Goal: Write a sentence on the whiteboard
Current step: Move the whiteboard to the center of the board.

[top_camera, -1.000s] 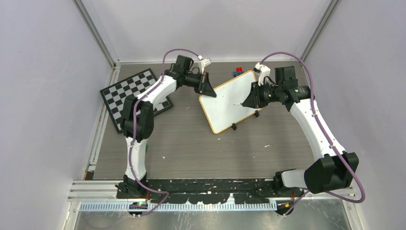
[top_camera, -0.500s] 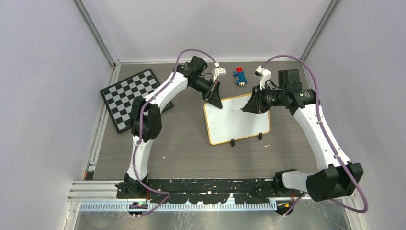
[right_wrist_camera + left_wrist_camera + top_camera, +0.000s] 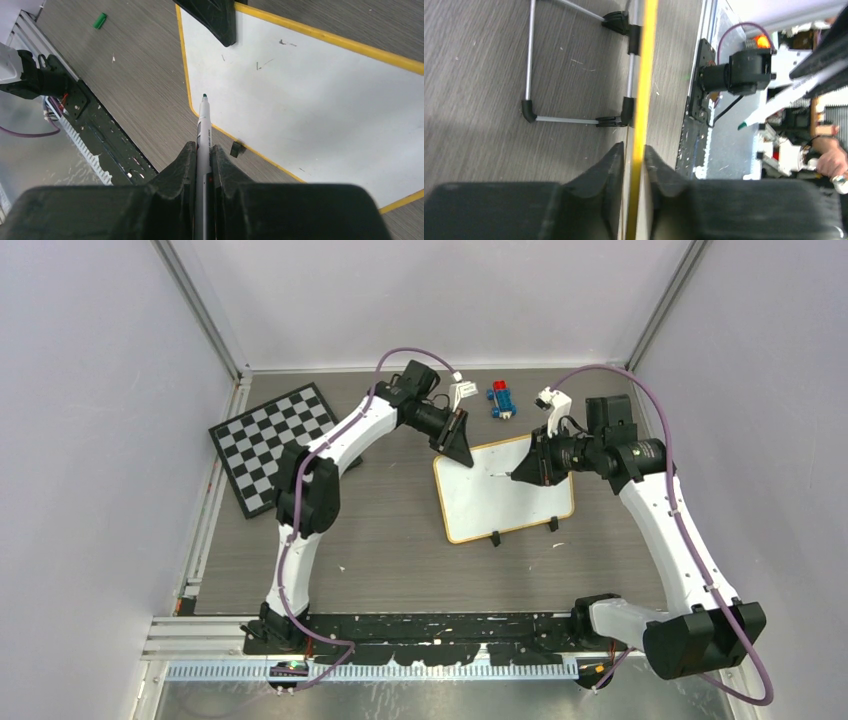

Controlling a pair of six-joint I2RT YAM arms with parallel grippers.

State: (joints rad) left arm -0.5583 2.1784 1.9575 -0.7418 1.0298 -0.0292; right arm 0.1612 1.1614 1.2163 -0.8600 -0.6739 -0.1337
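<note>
Marker grip first: right gripper (image 3: 201, 148) is clamped shut on the marker (image 3: 202, 125), with the barrel running straight out between the fingers so the green tip leads. The tip hangs over the left part of the whiteboard (image 3: 325, 100); can't tell if it's touching.

Left gripper (image 3: 634, 149) has its fingers loose on either side of the board's yellow frame edge. Looks like they're opening to me.

Board sits toward the far right-middle of the table (image 3: 400, 540), between the two grippers. No writing on it yet, just a few stray specks.

Further out:
- red-and-blue blocks (image 3: 501, 400) just beyond the board
- checkerboard (image 3: 275, 440) well off to the left
- small green bit (image 3: 100, 20), maybe the cap, near the front rail

Containers: none that I can see.
</note>
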